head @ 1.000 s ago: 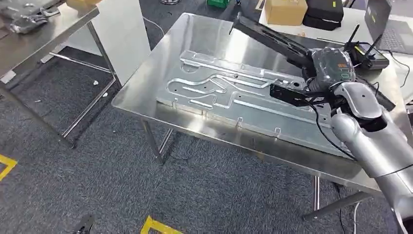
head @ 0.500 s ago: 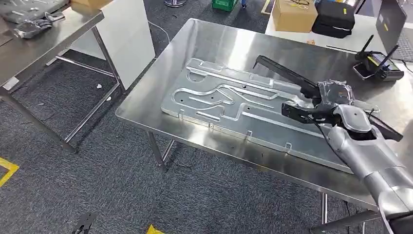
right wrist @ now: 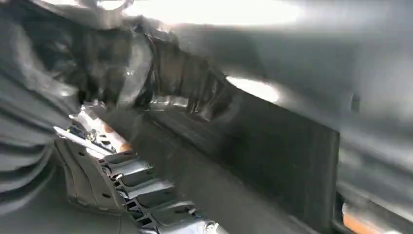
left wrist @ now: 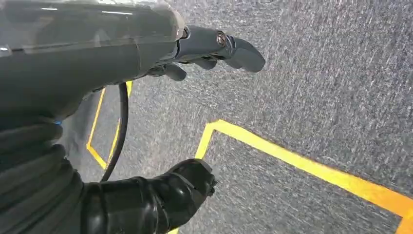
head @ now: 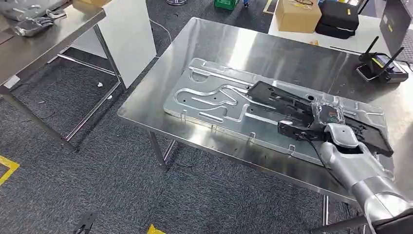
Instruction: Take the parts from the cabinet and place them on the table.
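So, going left to right in the head view: a second steel table [head: 29,46] is sitting at the far left with some grey metal bits on it, and a white panel [head: 129,34] is leaning next to it. A strip of yellow floor tape [head: 7,168] is peeking in on the grey carpet down there too.

The main table [head: 219,44] is taking up the middle, and a big stamped aluminium plate [head: 204,100] is lying flat on it, close to the near edge. The black part [head: 272,97] is lying across the right half of that plate, long and flat, angling from about the middle of the plate off toward the right end. It looks like it's resting on the plate, though I can't tell if it's fully down along its length.

The right hand [head: 316,122] is sitting on the right portion of that black part, with the silver arm coming in from the lower right. The fingers are opening on the part in the head view, and the right wrist view is showing the dark panel [right wrist: 272,161] right up against the hand, but it's letting go of it.

At the far back right a cardboard box [head: 297,14], a black bag [head: 338,17] and a controller with antennas [head: 382,68] are sitting.

The left hand [left wrist: 195,53] is hanging over the carpet and yellow tape, fingers spread apart and holding nothing.
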